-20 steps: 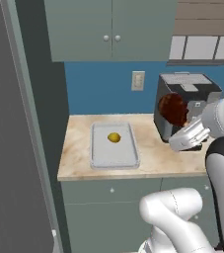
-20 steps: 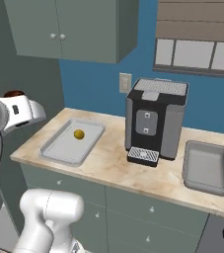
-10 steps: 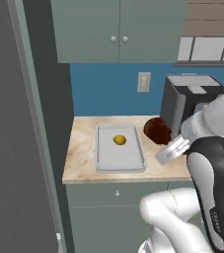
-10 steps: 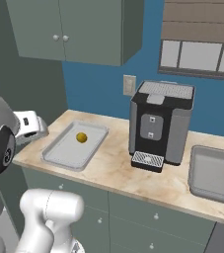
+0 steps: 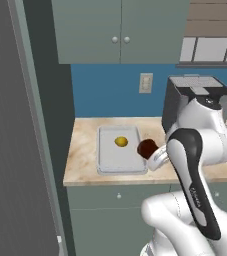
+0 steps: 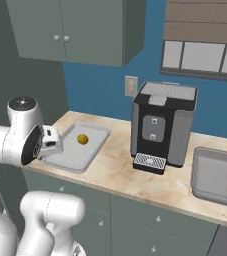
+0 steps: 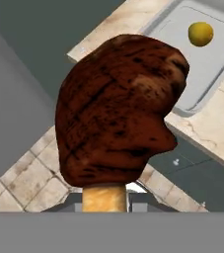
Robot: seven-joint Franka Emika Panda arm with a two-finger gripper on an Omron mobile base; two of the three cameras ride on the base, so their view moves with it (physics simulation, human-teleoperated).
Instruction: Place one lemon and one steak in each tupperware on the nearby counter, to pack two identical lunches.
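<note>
- My claw point(image 5: 150, 151) is clamped on the steak point(image 5: 146, 147), a dark brown-red piece that shows in the left base view just off the right rim of the near tupperware point(image 5: 106, 161).
- In the hand view the steak point(image 7: 117, 107) takes up the middle of the picture, standing up from a pale tan stub at its lower end (the finger tips themselves I cannot make out behind it).
- One lemon point(image 5: 121, 142) lies inside that tupperware, toward its back half; I see the same lemon point(image 6: 82, 139) from the right base view and again in the hand view point(image 7: 201, 33), in the upper right corner.
- The steak is in the air, not resting on the tray or on the worktop point(image 5: 85, 145).
- A second tupperware point(image 6: 216, 175) sits well apart at the far right end of the worktop in the right base view; I see nothing inside it.
- Between the two trays stands a black and grey coffee machine point(image 6: 162, 125) against the blue wall.
- Grey-green wall cabinets point(image 6: 75, 31) hang above the near tray.
</note>
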